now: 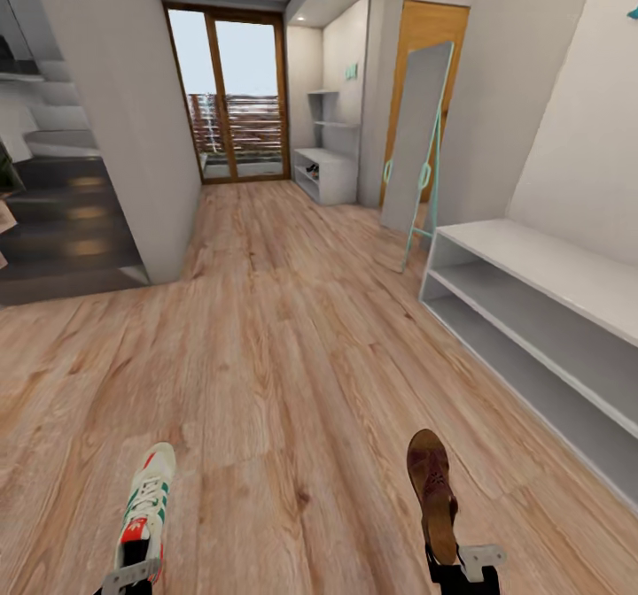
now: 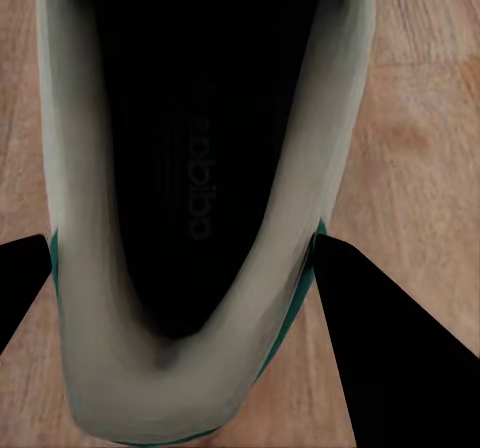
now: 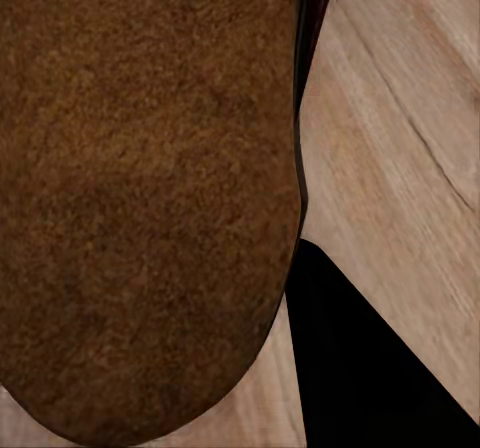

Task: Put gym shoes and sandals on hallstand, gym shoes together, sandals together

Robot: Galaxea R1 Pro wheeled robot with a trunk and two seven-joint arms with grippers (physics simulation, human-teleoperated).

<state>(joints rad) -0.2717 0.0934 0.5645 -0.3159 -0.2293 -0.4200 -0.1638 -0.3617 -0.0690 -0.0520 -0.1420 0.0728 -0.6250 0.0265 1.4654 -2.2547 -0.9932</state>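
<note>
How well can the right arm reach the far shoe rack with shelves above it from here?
Probably not: the right gripper holds a sandal near the robot, while that rack stands far down the open wooden floor, beside the glass door. The robot likely must drive closer.

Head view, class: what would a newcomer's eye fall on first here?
Probably the two shoes held out low in front: a white sneaker with green stripes in the left gripper and a brown sandal in the right gripper, both over the wood floor. Next, the long grey shoe bench with open tiers stands along the wall at right.
</note>
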